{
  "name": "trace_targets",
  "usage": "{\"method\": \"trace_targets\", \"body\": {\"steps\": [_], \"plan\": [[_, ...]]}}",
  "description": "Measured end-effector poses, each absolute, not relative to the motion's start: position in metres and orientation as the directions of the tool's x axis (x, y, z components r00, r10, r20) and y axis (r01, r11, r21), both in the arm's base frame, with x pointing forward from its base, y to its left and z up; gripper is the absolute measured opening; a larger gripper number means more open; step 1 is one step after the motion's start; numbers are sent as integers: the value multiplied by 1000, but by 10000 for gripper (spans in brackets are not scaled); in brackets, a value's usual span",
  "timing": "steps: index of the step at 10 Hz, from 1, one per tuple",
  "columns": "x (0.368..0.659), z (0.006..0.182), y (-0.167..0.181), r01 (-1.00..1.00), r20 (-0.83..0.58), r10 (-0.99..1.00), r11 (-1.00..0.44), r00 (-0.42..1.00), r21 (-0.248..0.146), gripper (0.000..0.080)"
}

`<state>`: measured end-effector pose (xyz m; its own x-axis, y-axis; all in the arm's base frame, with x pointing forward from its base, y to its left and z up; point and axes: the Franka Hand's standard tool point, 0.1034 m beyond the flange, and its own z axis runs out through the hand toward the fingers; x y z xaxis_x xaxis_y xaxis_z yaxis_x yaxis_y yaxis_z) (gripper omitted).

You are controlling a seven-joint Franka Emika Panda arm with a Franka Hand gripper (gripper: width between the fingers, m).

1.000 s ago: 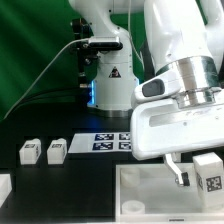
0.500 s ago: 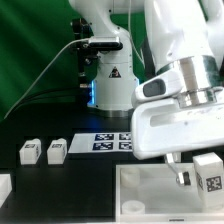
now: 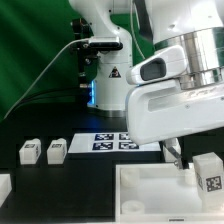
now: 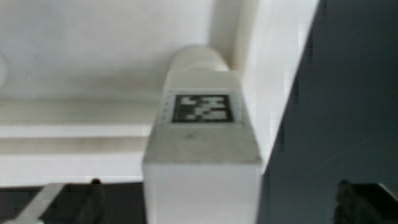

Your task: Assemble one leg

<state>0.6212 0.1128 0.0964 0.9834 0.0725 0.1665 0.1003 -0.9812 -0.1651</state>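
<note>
A leg, a small white block with a black-and-white tag, stands at the right edge of the large white tray. In the wrist view this leg fills the middle, tag facing the camera, with the tray beside it. My gripper is open, its dark fingertips far apart on either side of the leg and apart from it. In the exterior view my gripper hangs above the tray, behind the leg. Two more legs stand at the exterior view's left.
The marker board lies behind the tray. The robot base stands at the back in front of a green curtain. Another white part shows at the left edge. The table is black.
My gripper has risen from just over the tray to well above it. The leg at the tray's right edge has stayed in place.
</note>
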Motion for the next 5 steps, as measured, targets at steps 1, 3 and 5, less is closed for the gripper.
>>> {"method": "trace_targets", "body": {"steps": [1,3,5], "plan": [[623,94,114,99,107,81,-979,991,-178,649],[620,89,117,86,-72,103,-974,992,-210,649],[619,77,116,83,-43,93,-976,995,-203,649]]}}
